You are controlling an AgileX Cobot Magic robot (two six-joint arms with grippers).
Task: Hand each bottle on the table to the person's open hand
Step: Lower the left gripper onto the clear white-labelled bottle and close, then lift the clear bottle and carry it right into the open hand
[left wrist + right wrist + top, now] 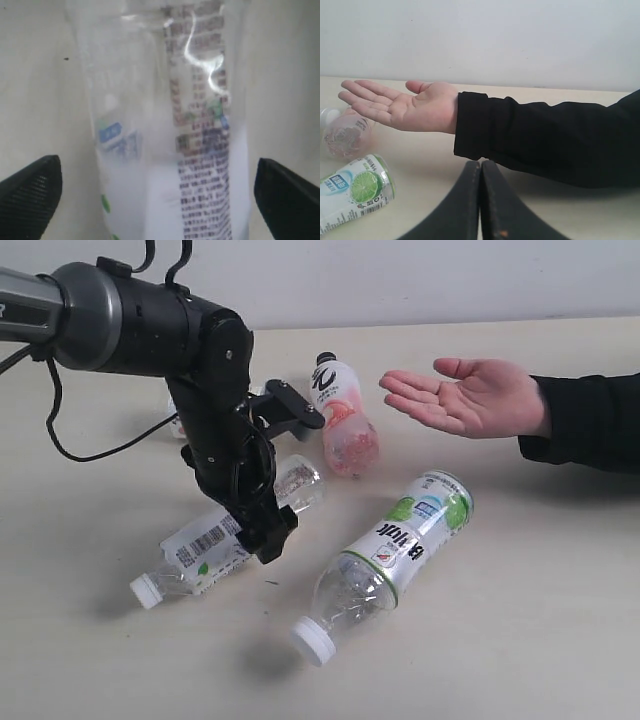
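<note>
My left gripper [281,478] is open and straddles a squarish white-capped bottle [200,552] lying on the table [540,620]. In the left wrist view that bottle [165,150] fills the space between the black fingertips [31,192], with a gap on each side. A pink bottle [347,425] with a black cap lies beyond it. A larger green-labelled bottle [400,540] lies to the right. The person's open hand [462,395] hovers palm up at the right. My right gripper [481,167] is shut and empty, in front of the hand [402,105], and out of the exterior view.
A black sleeve [545,140] stretches across the right wrist view, and the same sleeve [590,420] lies at the right edge of the table. A bit of white [173,410] shows behind the left arm, mostly hidden. A black cable [90,450] loops at the left.
</note>
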